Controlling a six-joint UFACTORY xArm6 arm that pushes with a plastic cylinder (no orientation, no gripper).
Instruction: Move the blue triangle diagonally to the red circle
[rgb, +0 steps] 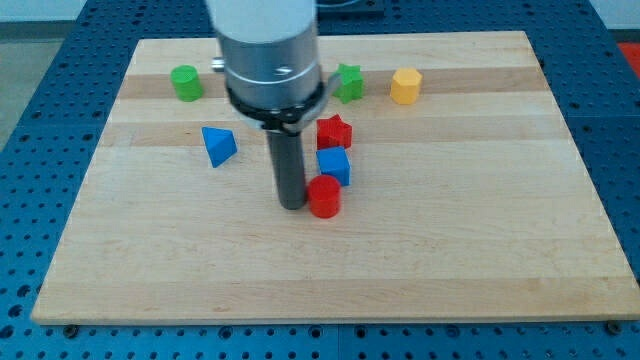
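Observation:
The blue triangle lies on the wooden board at the view's left of centre. The red circle stands near the board's middle. My tip rests on the board just left of the red circle, touching or almost touching it, and well to the right of and below the blue triangle. The rod and the arm's grey body rise above the tip and hide part of the board behind them.
A blue cube sits right above the red circle, and a red star above that. Along the view's top are a green cylinder, a green star and a yellow hexagon block.

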